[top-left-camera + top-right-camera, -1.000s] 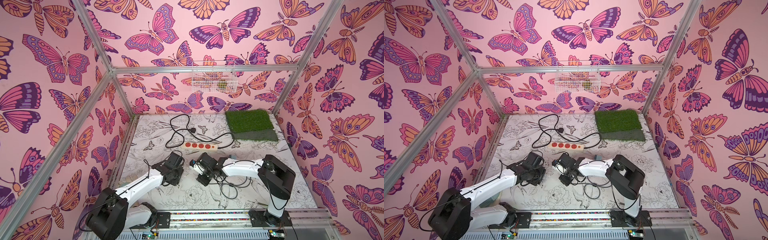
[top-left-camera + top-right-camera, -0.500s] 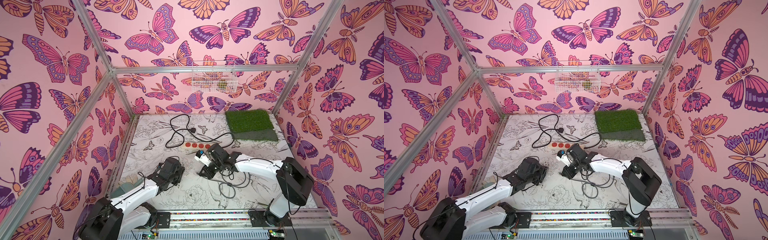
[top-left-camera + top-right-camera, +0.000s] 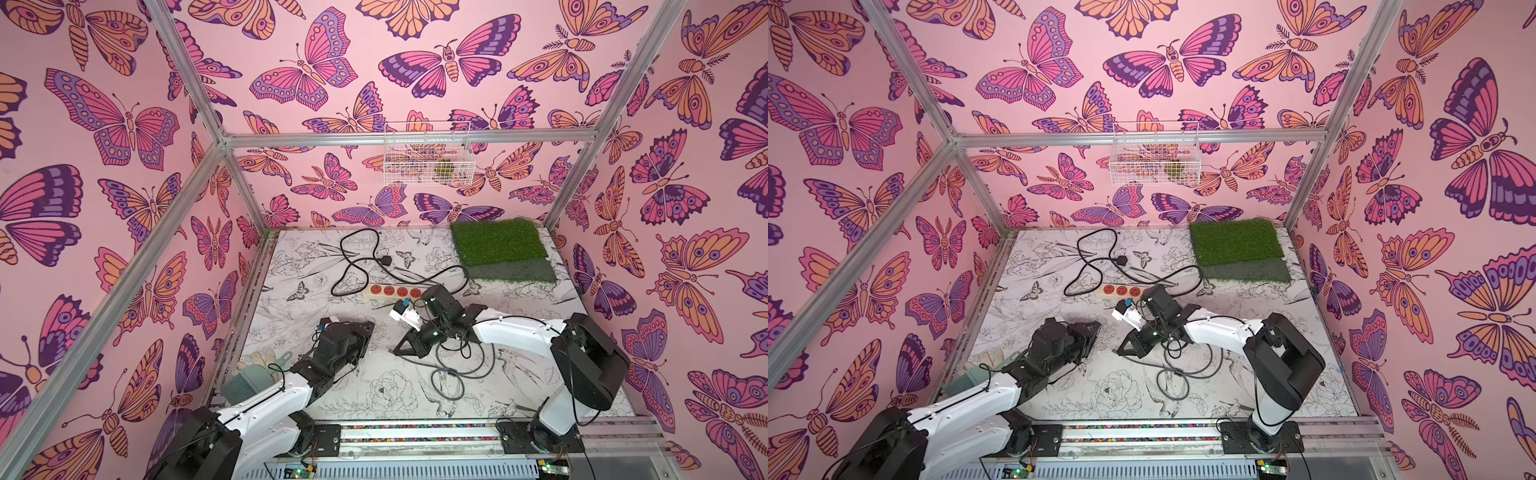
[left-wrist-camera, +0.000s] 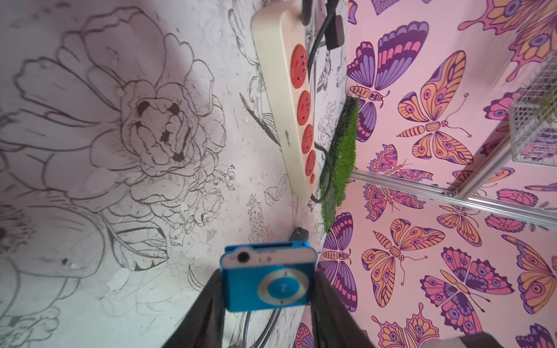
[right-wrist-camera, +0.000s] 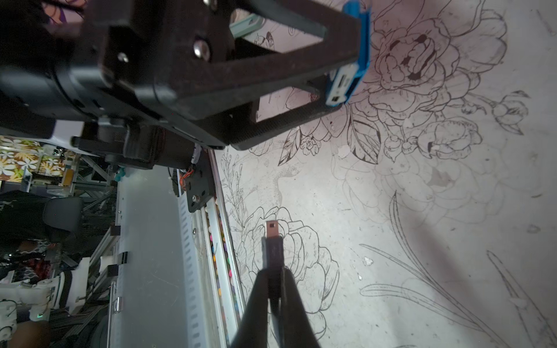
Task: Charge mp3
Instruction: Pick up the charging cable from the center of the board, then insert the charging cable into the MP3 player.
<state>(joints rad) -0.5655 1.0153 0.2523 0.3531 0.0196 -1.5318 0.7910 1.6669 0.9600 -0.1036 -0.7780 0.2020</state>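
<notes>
Left gripper [image 3: 368, 331]: grasping the mp3 [image 4: 266, 278] by two opposite edges, its fingers [image 4: 205, 310] pinching it right at their tips.
mp3 position: being held over the middle of the tabletop [image 3: 291, 316], with the round control pad facing the left wrist camera and a port edge showing in the right wrist view.
Right gripper [image 5: 274, 275]: clenching on the cable plug [image 5: 272, 241], whose metal tip is sticking out past the fingers.
Spacing: the right gripper is sitting at 4 o'clock of the left one, near but apart, and the plug is not touching the mp3.
Cable [image 3: 451, 372]: lying in loose loops at 5 o'clock of the right gripper.
Power strip [image 3: 390, 291]: cream with red sockets, lying at 12 o'clock of both grippers.
Black cord [image 3: 357, 253]: trailing from the strip toward 11 o'clock.
Grass mat [image 3: 498, 245]: lying in the 1 o'clock corner.
Wire basket [image 3: 428, 153]: hanging on the back wall at 12 o'clock.
</notes>
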